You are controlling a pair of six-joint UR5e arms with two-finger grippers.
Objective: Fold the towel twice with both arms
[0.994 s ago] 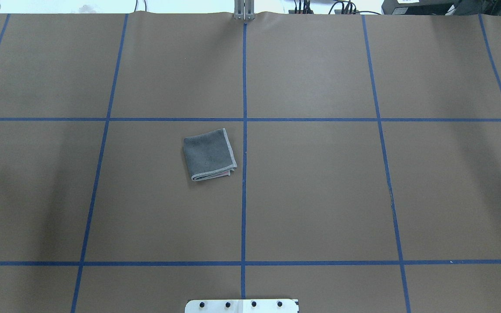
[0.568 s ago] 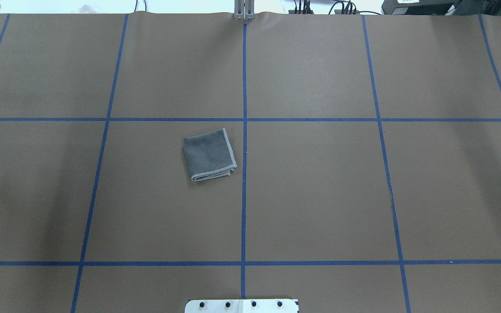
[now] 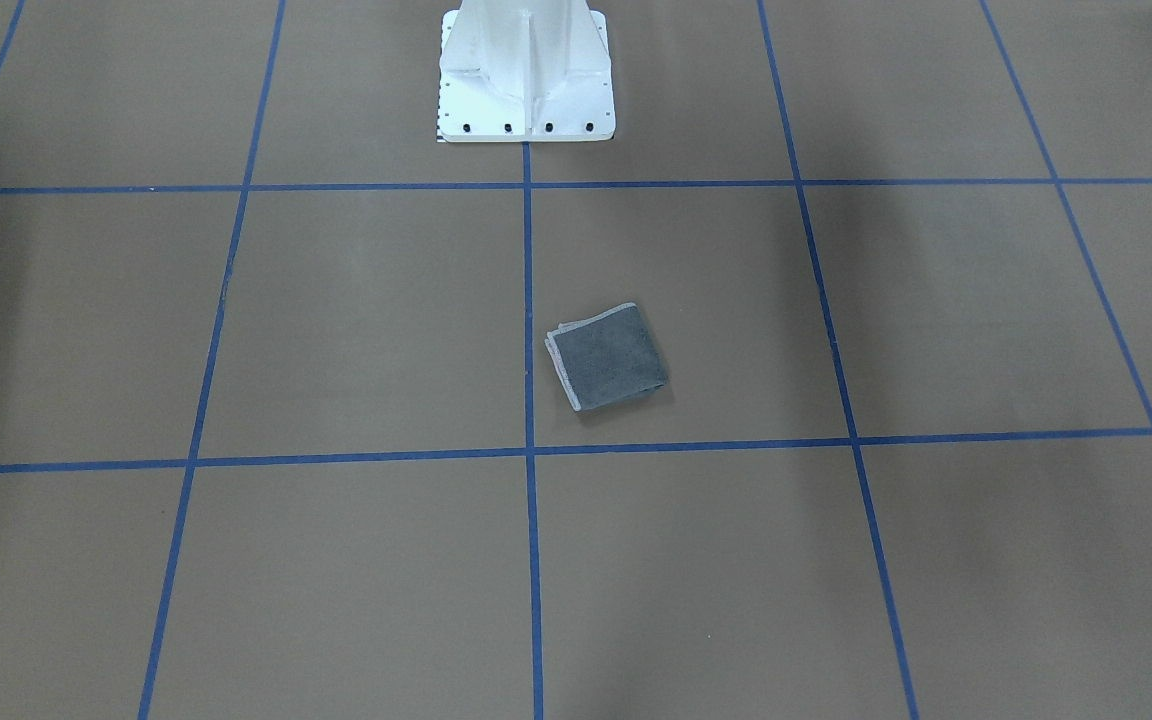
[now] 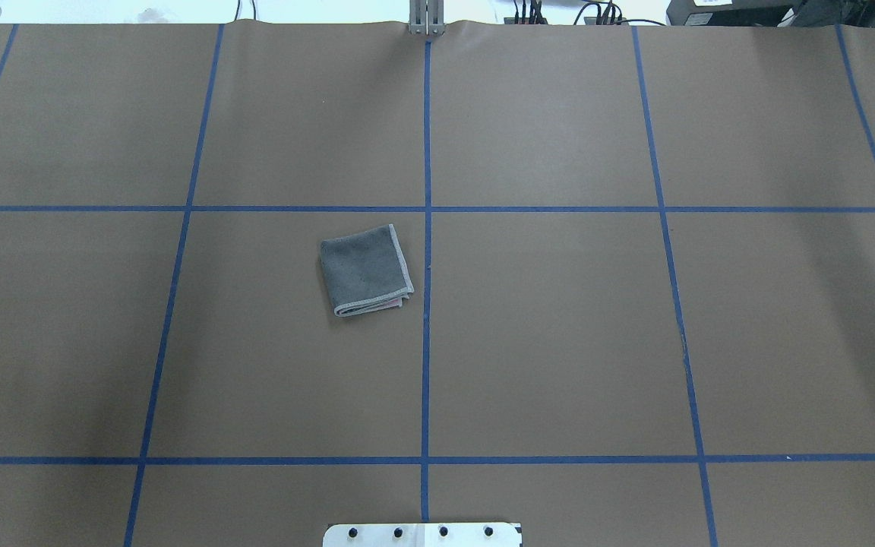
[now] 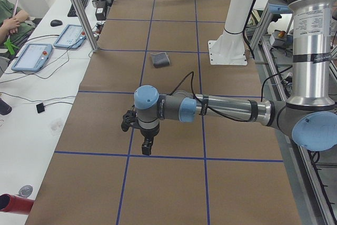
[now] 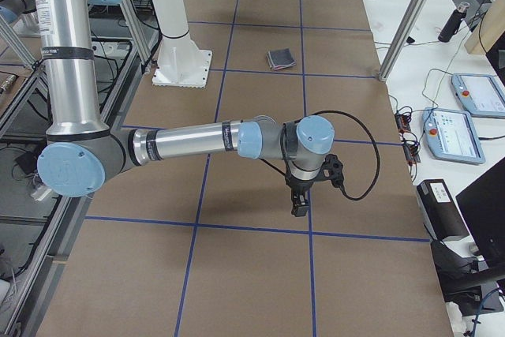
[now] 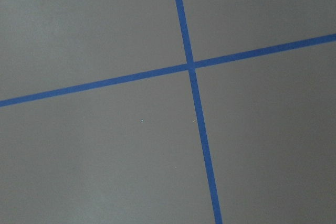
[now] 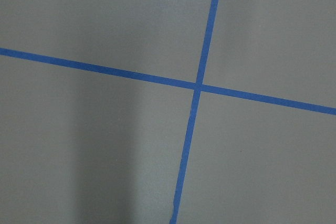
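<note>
Facing the robot, one towel (image 3: 608, 357), folded into a small square with its grey face up, lies flat just beside the centre tape line (image 3: 528, 300), near the single white pedestal (image 3: 526, 70). Overhead, that one towel shows a pink sliver at its near edge. From the left end, the left arm (image 5: 226, 110) reaches low and the left gripper (image 5: 147, 148) points down, well apart from the towel; I cannot tell whether its fingers are spread or pressed together. From the right end, the right arm (image 6: 189, 144) and right gripper (image 6: 299, 209) mirror this, and its fingers are equally unclear. Each wrist camera shows two crossing tapes.

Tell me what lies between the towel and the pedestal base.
Between the towel and the pedestal base lies only bare table cover, crossed by a blue tape line; the front-facing view shows it.
</note>
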